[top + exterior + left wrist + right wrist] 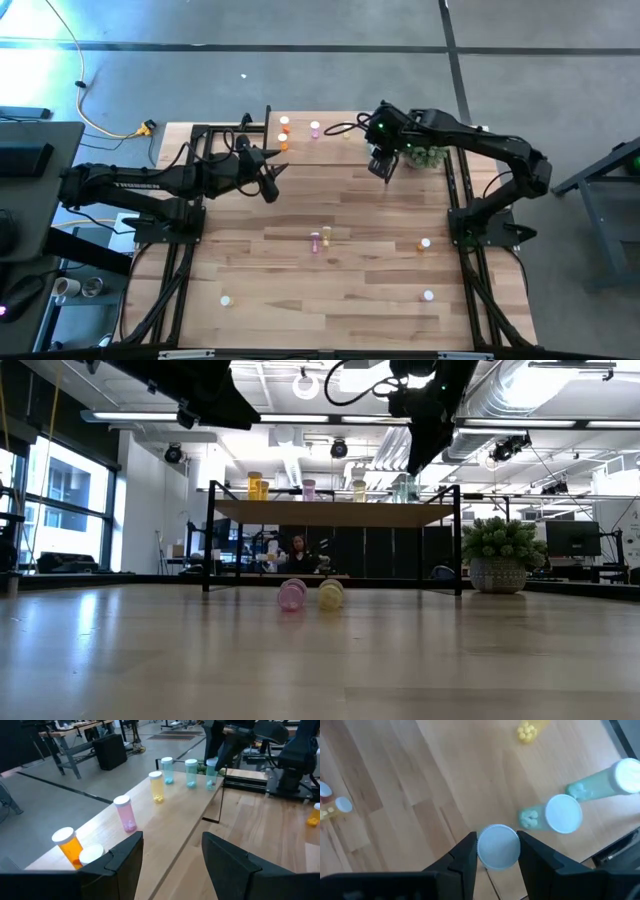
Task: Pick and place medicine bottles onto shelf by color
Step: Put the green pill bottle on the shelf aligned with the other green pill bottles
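**Q:** Medicine bottles — where were they, going from the left?

**A:** On the shelf (185, 827), standing in a row: two orange bottles (70, 846) at the left end, then a pink bottle (125, 813), a yellow bottle (156, 786) and green bottles (191, 773) toward the right end. A lying pink bottle (315, 240) and a lying yellow bottle (326, 234) lay side by side mid-table, on their sides. Another orange bottle (424, 244) stood farther right, and two white-capped bottles (227, 299) sat near the front edge, their colour too small to tell.

**Q:** How was the left arm posed?

**A:** It reached in from the left edge, stretched low and nearly level toward the shelf's left end. The left gripper (172, 855) pointed along the shelf at the row of bottles; its fingers (125, 857) were spread with nothing between them.

**Q:** And the right arm?

**A:** It rose from the right edge, elbow bent, and arched over to the shelf's right end, just beside the potted plant (503, 552). The right gripper (497, 851) pointed down at a slant, its jaws clenched on the white cap of a held bottle (498, 846). Two green bottles stood just beside it on the shelf.
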You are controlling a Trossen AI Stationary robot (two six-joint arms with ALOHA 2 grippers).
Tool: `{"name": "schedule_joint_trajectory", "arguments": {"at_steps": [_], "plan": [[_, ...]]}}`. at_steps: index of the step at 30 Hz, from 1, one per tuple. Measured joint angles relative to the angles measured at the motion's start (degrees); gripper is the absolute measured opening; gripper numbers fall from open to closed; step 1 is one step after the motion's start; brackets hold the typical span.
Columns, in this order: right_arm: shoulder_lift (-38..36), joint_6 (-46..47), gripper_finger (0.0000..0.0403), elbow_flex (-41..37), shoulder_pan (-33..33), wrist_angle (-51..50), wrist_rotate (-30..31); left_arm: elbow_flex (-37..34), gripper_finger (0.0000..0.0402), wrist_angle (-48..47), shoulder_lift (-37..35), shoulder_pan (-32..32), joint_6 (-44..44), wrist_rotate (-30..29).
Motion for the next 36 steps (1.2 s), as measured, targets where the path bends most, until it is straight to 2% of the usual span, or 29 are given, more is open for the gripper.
{"name": "schedule_joint_trajectory", "arguments": {"at_steps": [28,36], "plan": [[1.0,1.2,0.0115,0.0,-0.3,-0.2,0.3,0.0,0.0193,-3.5,0.0,0.0,0.0,0.2],[1.1,1.7,0.0139,0.0,-0.3,-0.5,0.2,0.0,0.0193,-3.6,0.0,0.0,0.0,0.2]]}}
